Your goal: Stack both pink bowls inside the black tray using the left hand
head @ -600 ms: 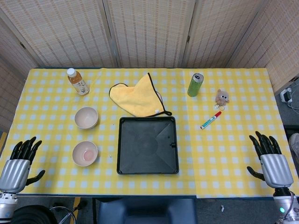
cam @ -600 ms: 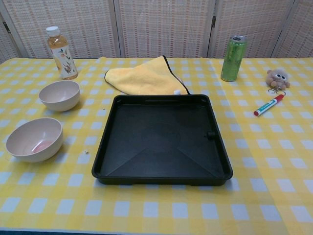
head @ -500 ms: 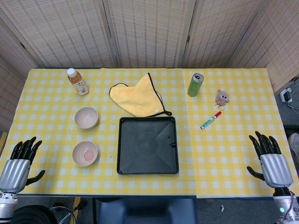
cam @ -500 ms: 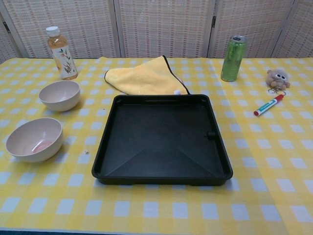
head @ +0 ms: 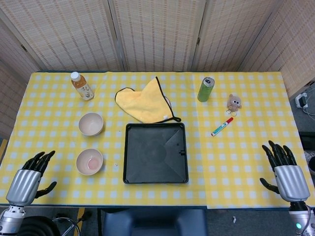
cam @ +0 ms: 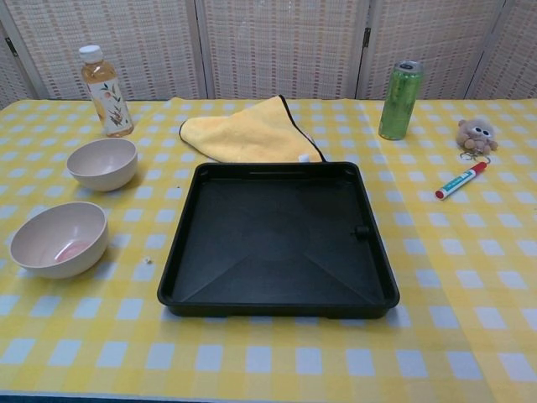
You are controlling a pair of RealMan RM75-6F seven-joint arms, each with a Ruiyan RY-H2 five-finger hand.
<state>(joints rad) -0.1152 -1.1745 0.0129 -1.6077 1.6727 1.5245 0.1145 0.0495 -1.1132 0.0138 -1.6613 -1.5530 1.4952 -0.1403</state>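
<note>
I work at a table covered in a yellow-and-white checked cloth, with woven reed screens standing behind its far edge. My left hand hovers at the near left corner of the table, fingers spread and holding nothing. My right hand does the same at the near right corner, also empty with fingers apart. Neither hand shows in the chest view.

The black tray lies flat near the middle of the table, roughly square, its sides running parallel to the table edges, so it has no clear long axis. Both pink bowls stand upright, mouths up, to the left of the tray and apart from it: the near pink bowl is beside the tray's near half, and the far pink bowl is just behind it, level with the tray's far edge. The two bowls do not touch.

A yellow cloth with dark piping lies crumpled behind the tray. A tea bottle with a white cap stands at the far left; its label print is too small to read. A green can stands at the far right, its lettering also unreadable. Near it lie a small plush toy and a red-and-white marker, angled diagonally.
</note>
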